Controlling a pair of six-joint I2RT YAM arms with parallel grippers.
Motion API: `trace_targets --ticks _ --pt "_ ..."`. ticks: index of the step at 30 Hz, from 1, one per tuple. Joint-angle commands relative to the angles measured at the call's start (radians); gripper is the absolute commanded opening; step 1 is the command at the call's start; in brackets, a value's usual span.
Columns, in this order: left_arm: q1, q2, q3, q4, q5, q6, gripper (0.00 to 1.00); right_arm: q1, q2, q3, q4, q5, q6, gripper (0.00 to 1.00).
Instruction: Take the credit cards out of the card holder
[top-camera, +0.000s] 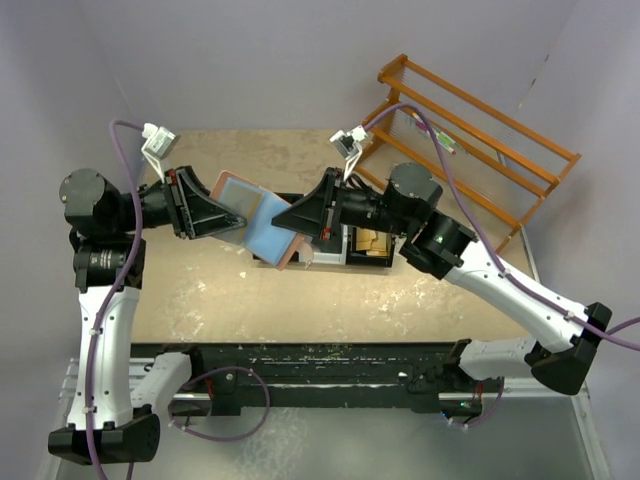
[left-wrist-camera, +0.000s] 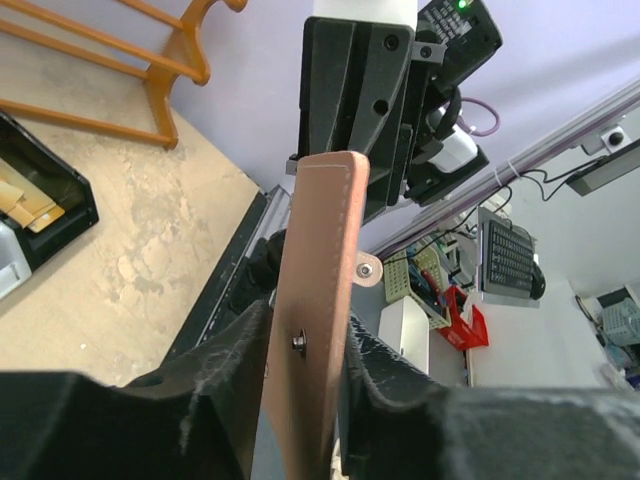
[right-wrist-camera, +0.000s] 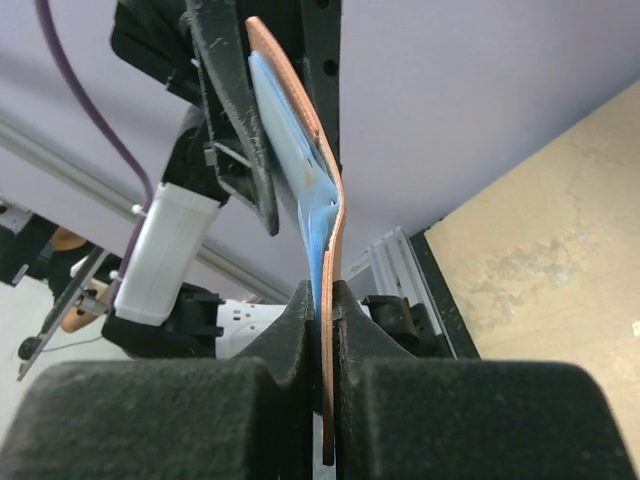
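Left gripper (top-camera: 236, 221) is open around, and right gripper (top-camera: 283, 218) pinches, a flap of the reddish-brown, blue-lined bifold card holder (top-camera: 264, 236) mid-frame; likely light, pliable: grip flap edges.

We find the card holder (top-camera: 255, 222) raised above the middle of the table (top-camera: 300, 300), opened out and spanning the gap between the two arms. The left gripper (top-camera: 225, 215) is open around its left end and the right gripper (top-camera: 292, 220) pinches its right end — the two face each other across it. Below and behind the card holder, a tray (top-camera: 368, 264) rests on the table and extends to the right beneath the right arm. Paper pieces (top-camera: 372, 243) lie in the tray's right compartment. A rack (top-camera: 470, 140) stands at the far right corner, behind the tray. The arm bases sit at the near edge — left arm on the left, right arm on the right.
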Motion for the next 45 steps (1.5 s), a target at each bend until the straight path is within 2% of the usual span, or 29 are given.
trace_targets --ticks 1,6,11,17,24,39,45 --pt "0.002 0.003 0.038 -0.174 0.004 0.230 0.39 0.002 -0.002 0.058 -0.050 0.066 -0.026 0.00" --pt "0.002 0.017 0.106 -0.329 0.032 0.388 0.47 0.002 -0.012 0.083 -0.193 0.095 -0.098 0.00" --pt "0.003 0.010 0.121 -0.393 0.043 0.465 0.47 0.003 -0.021 0.082 -0.230 0.129 -0.123 0.00" --pt "0.002 0.014 0.131 -0.399 0.088 0.468 0.44 0.003 -0.033 0.077 -0.251 0.124 -0.141 0.00" --pt "0.002 0.009 0.133 -0.446 0.071 0.518 0.39 0.003 -0.040 0.079 -0.248 0.123 -0.141 0.00" --pt "0.002 0.004 0.125 -0.438 0.145 0.493 0.37 0.002 -0.039 0.075 -0.245 0.107 -0.144 0.00" --pt "0.003 0.003 0.123 -0.442 0.125 0.501 0.34 0.003 -0.037 0.081 -0.237 0.123 -0.144 0.00"
